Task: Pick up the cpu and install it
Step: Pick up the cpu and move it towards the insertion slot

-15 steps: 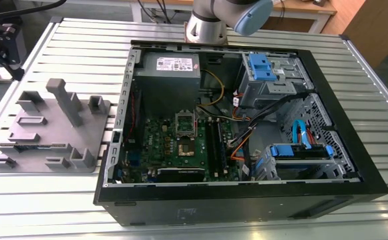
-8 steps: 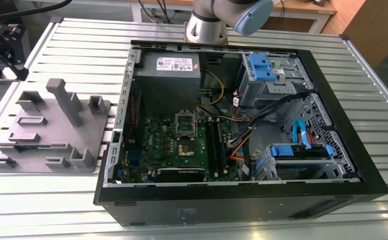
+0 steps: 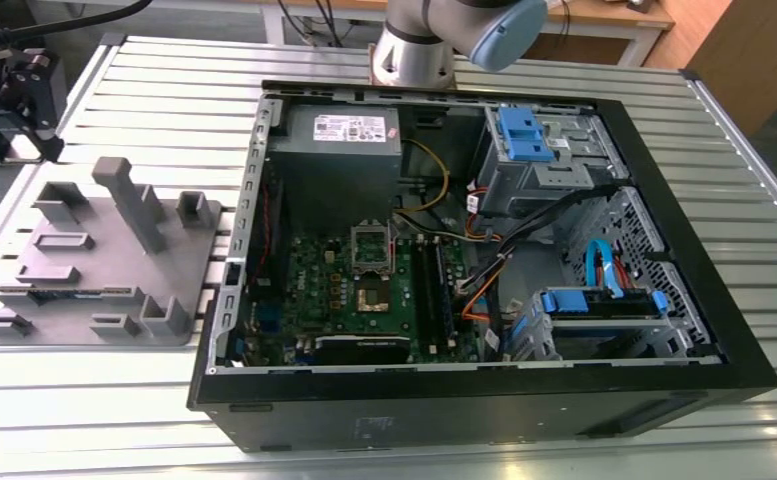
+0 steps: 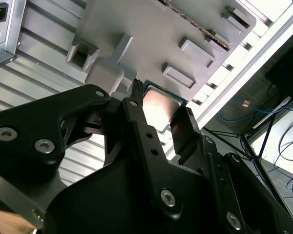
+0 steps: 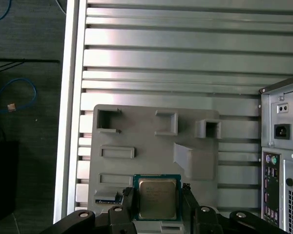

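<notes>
Bench (image 3: 161,60), slatted aluminium, carries an open PC case (image 3: 708,330) with the motherboard (image 3: 348,290) exposed inside. A grey holder plate (image 3: 95,250) lies on the bench just beside the case, on the exterior view's left. Cpu (image 5: 157,197) sits over that plate in both wrist views, silver top showing (image 4: 161,105). The jaws are clenched on the cpu, with one black finger (image 5: 128,202) at each of two opposite edges. The cpu does not touch the plate.
</notes>
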`<state>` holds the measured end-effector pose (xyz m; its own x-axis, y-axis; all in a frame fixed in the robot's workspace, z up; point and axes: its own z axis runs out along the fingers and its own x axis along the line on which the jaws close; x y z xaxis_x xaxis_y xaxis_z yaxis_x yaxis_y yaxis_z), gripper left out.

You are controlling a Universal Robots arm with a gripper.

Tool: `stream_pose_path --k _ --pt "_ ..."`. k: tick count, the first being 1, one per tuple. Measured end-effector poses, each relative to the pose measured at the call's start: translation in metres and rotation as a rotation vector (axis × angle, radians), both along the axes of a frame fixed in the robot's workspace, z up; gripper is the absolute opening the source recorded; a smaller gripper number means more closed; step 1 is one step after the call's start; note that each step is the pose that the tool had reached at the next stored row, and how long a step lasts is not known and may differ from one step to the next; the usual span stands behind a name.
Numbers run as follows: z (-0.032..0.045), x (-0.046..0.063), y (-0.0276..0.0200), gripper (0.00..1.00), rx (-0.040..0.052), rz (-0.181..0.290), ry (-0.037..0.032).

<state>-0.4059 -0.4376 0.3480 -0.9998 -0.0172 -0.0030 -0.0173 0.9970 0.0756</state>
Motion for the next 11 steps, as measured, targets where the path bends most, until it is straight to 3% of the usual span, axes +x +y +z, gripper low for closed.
stream_pose_path --k 11 --pt "0.0007 0.0067 0.0000 0.47 -0.0002 0.000 0.0002"
